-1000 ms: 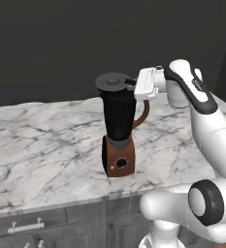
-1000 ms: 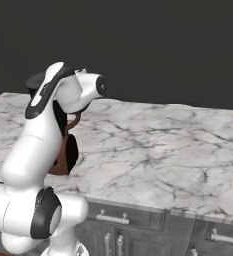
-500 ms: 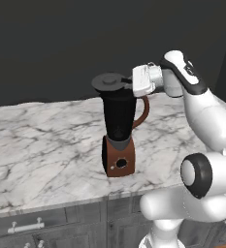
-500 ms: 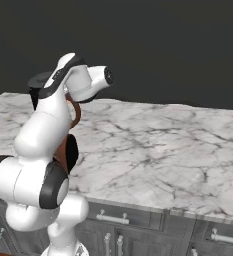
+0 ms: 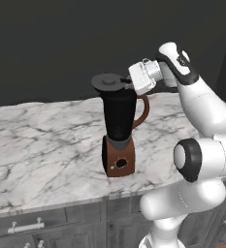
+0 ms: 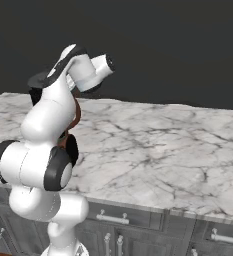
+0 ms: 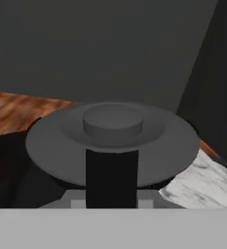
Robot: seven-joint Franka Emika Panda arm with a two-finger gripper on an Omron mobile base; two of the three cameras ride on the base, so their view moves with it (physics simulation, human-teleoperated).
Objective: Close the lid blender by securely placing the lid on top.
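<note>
The claw [image 5: 129,83] reaches in sideways from the arm's side, clamped on the short side tab of the lid [image 5: 108,81] and holding the disc flat and level. In the hand view the lid [image 7: 112,136] stretches straight out ahead of the claw, its raised centre knob facing up and the tab running back toward the fingers.

The lid sits at the very top of the blender [image 5: 119,128], over the mouth of the black jar; whether it rests fully seated on the rim or hangs just above it I cannot tell. It looks off-centre over the jar, shifted away from the arm, with the rim showing just under the disc's near edge in the hand view.

The blender stands upright on the marble desk [image 5: 41,145], its reddish-brown handle turned toward the arm, just below the claw. By my judgement, what remains is a shift back toward the arm, then straight down: press the lid home, then let go and draw back along the tab's line, clear of the handle.
</note>
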